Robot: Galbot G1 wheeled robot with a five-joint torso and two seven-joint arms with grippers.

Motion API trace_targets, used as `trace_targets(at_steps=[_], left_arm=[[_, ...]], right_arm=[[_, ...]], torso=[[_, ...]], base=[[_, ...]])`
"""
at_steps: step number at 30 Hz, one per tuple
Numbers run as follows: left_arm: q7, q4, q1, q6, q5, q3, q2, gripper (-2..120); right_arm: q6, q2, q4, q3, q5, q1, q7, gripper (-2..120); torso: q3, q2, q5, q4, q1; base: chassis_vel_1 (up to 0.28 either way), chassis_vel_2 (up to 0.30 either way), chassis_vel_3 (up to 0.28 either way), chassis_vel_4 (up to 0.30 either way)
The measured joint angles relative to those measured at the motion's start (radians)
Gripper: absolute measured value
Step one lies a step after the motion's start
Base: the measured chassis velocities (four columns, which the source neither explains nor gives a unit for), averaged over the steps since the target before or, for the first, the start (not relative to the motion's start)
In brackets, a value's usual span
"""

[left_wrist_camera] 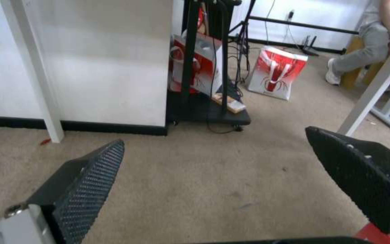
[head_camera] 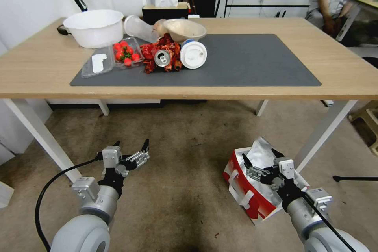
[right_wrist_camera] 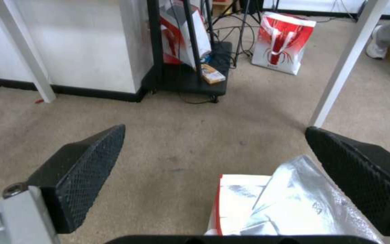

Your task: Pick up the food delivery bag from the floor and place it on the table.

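One bag (head_camera: 252, 189) stood on the floor (head_camera: 181, 165) near a table (head_camera: 275, 82) leg, its foil top crumpled open and two white straps showing on its red side. The right gripper (head_camera: 263, 162) hung just above the bag's mouth, its two fingers spread apart and holding nothing; the right wrist view showed the foil (right_wrist_camera: 289, 206) below and between them. The left gripper (head_camera: 132, 145) hovered over bare floor, well apart from the bag, fingers likewise apart and empty. On the table lay one white basin (head_camera: 94, 27), one bowl (head_camera: 184, 29), one can (head_camera: 162, 58), one lidded cup (head_camera: 193, 53) and one tray of tomatoes (head_camera: 125, 52). Two more red-and-white bags (right_wrist_camera: 283, 42) stood farther off.
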Motion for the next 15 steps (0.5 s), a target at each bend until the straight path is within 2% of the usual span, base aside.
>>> trace_targets(at_steps=[15], left_arm=[[0.003,0.01,0.0,0.0,0.007,0.003,-0.006,100]], right_arm=[[0.005,0.001,-0.01,-0.005,-0.004,0.003,-0.005,100]], torso=[[-0.044,-0.064,0.0001,0.0,-0.021]], base=[[0.0,0.0,0.0,0.0]])
